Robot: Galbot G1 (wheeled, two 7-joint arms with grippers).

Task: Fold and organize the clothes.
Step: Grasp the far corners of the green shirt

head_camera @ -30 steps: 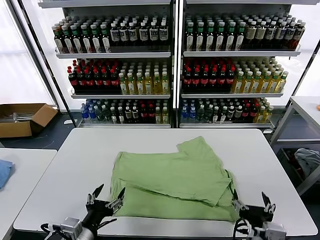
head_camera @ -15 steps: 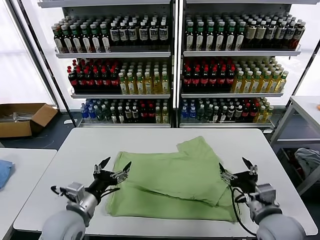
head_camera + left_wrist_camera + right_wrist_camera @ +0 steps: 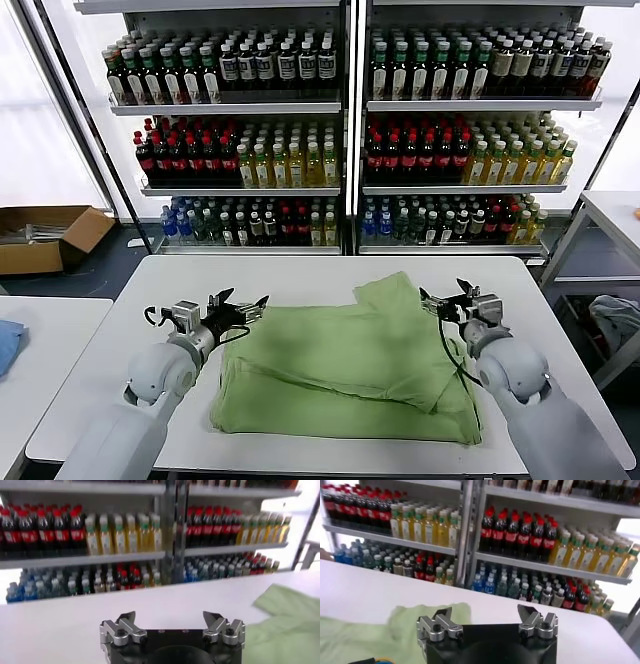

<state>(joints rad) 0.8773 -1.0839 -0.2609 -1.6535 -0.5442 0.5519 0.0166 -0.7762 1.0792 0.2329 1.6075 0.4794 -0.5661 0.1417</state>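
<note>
Behind everything stand the drink shelves (image 3: pixel 350 130), racks of bottles filling the back wall, and in front of them the white table (image 3: pixel 120 340) carries the work. The light green polo shirt (image 3: pixel 345 365) lies partly folded across the middle of the tabletop, its long axis running side to side, parallel to the near edge, with one flap reaching toward the far right corner; collar and chest print do not show, so it is probably lying face down or folded inward. The left gripper (image 3: pixel 237 303) hovers at the shirt's far left corner, jaws spread wide and empty, pointing inward along the cloth. The right gripper (image 3: pixel 448 298) hangs just beside the raised flap on the far right side, jaws likewise wide apart and holding nothing. Each arm is thus nearest its own end of the shirt, the garment lying between them and toward the near edge. Bare tabletop runs all along the far edge and down both sides, which leaves room to draw the cloth either way. On a side table at the left edge lies a blue cloth (image 3: pixel 8 343), well apart from the work.
</note>
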